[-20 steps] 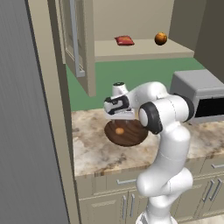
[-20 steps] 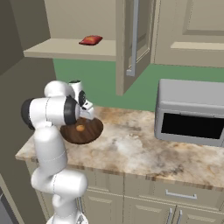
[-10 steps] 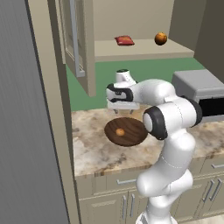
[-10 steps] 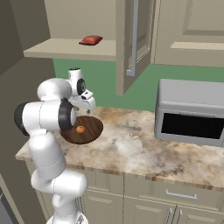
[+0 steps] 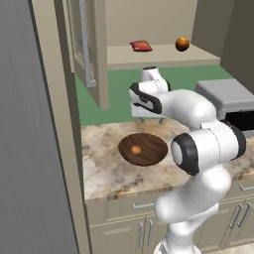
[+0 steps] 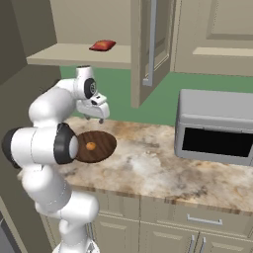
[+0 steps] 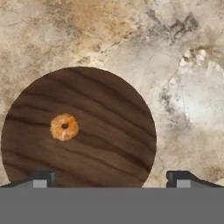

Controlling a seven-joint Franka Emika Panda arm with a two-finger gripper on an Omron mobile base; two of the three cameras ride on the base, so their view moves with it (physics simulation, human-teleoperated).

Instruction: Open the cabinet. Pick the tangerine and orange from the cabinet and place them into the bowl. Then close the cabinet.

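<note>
Tangerine (image 7: 64, 127) lies in wooden bowl (image 7: 109, 113) on worktop (image 5: 104, 171); orange (image 5: 182, 43) sits on cabinet shelf (image 5: 163, 53), right of red packet (image 5: 140, 45). Gripper (image 7: 111, 178) hangs above bowl, jaws wide apart, empty. Judged step: first fruit placed; next move is reach up to orange. Open door (image 5: 89, 47) at left, microwave (image 6: 217, 126) at right; room between.

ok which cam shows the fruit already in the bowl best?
The hand view: it looks straight down on the small orange fruit lying left of centre in the wooden bowl, nothing covering it. Both base views show it as a small orange dot in the bowl, seen at an angle.
</note>
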